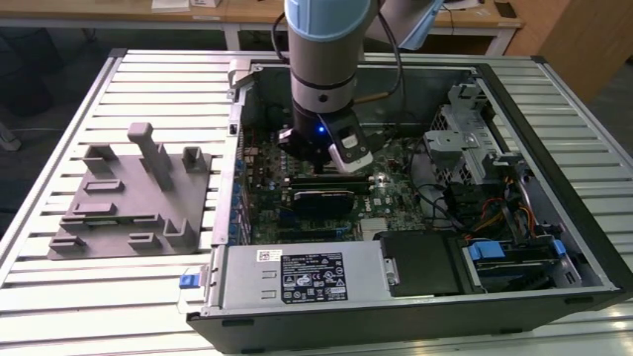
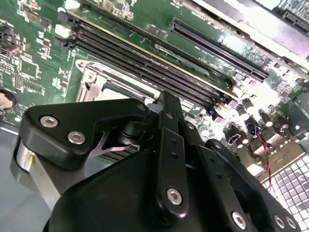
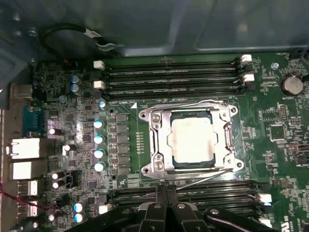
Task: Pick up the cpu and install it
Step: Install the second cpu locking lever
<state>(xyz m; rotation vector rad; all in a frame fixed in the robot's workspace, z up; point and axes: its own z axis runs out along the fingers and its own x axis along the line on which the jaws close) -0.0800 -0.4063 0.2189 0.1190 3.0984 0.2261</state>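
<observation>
The cpu (image 3: 192, 140) is showing a pale, matt metal top with a faintly smudged sheen, and the socket frame (image 3: 155, 130) around it is gleaming as bright, polished metal. The motherboard (image 3: 270, 140) is looking like glossy green lacquered board, with dark plastic memory slots (image 3: 169, 77) running across it. The gripper (image 2: 169, 159) is presenting smooth, matt black plastic or coated metal links studded with shiny steel screws. The grey fixture (image 1: 129, 200) is appearing as dull, matt plastic. The desk (image 1: 59, 297) is showing ribbed, brushed pale metal. The computer case (image 1: 396, 326) is wearing dark, matt painted metal.
</observation>
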